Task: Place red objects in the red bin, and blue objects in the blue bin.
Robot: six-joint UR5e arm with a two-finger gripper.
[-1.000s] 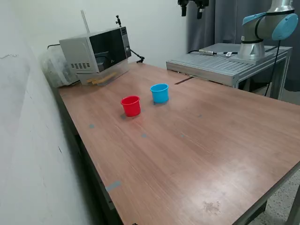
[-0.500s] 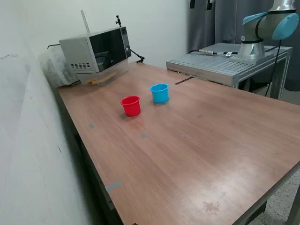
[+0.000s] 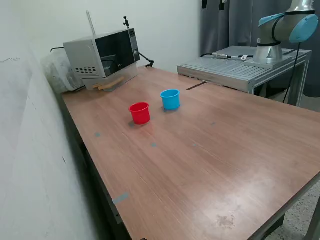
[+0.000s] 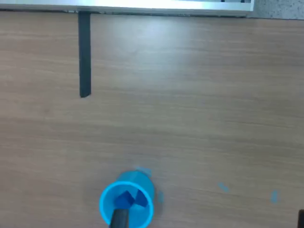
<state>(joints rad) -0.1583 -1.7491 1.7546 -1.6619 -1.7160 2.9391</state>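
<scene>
The red bin (image 3: 139,112) and the blue bin (image 3: 170,99) stand upright side by side on the wooden table (image 3: 215,150), the red one toward the exterior view's left. In the wrist view the blue bin (image 4: 137,187) holds dark blue cubes (image 4: 127,199). No red cubes show, and I cannot see into the red bin. My gripper (image 3: 212,4) hangs high above the table at the frame's top edge, only its fingertips showing. In the wrist view the gripper (image 4: 210,221) is open and empty, with one fingertip (image 4: 118,220) over the blue bin.
A microwave (image 3: 102,52) stands at the table's far corner beside a white wall. A grey metal platform (image 3: 240,67) carries the arm's base (image 3: 270,50). A dark strip (image 4: 84,54) lies on the table near its edge.
The gripper has risen: a second ago its fingers showed fully at the top of the exterior view, now only the tips remain. The bins have not moved.
</scene>
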